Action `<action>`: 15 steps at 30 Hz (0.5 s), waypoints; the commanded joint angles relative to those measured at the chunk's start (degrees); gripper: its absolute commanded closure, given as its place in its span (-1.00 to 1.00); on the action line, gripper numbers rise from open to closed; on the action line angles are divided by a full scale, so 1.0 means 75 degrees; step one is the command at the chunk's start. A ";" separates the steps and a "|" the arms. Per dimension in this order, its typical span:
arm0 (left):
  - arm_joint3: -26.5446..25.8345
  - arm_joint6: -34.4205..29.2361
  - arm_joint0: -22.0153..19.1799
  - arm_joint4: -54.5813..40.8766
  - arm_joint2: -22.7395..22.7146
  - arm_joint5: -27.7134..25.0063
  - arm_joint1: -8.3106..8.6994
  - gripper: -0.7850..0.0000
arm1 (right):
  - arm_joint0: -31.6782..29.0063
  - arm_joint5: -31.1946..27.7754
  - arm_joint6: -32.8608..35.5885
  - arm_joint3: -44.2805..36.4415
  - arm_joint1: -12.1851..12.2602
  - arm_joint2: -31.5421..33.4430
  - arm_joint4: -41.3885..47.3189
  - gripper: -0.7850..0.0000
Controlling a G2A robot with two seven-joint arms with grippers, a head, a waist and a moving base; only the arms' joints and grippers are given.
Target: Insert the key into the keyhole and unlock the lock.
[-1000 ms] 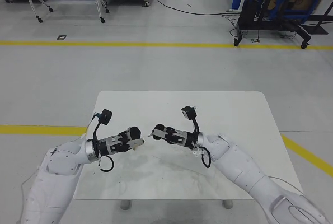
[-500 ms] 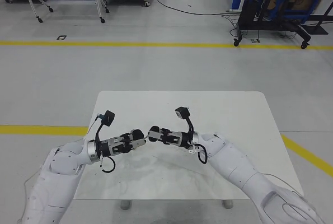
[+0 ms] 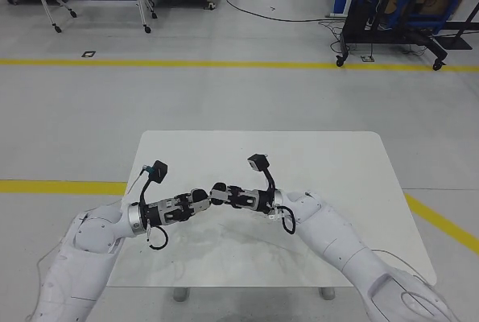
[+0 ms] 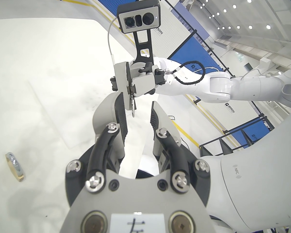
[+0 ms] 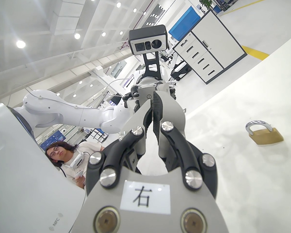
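Right jaws pinch key (image 4: 133,106); left jaws gape, seemingly around it

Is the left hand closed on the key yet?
No, the left hand stands open with the key in the gap between its sides, and that key is pinched by the shut right hand.

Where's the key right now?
In the left wrist view, the key hangs from the shut right gripper, inside the open left gripper, above the table.
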 commanded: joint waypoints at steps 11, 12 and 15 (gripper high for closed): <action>-0.0020 0.0261 0.0013 0.0008 0.0061 0.0172 0.0080 1.00 | -0.0076 0.0000 0.0090 -0.0014 -0.0112 0.0158 -0.0370 0.02; -0.0016 0.0275 0.0013 0.0000 0.0055 0.0177 0.0088 1.00 | -0.0076 0.0000 0.0090 -0.0014 -0.0112 0.0158 -0.0370 -1.00; -0.0024 0.0272 0.0028 -0.0065 0.0025 0.0151 0.0117 1.00 | -0.0076 0.0000 0.0090 -0.0014 -0.0112 0.0158 -0.0370 -1.00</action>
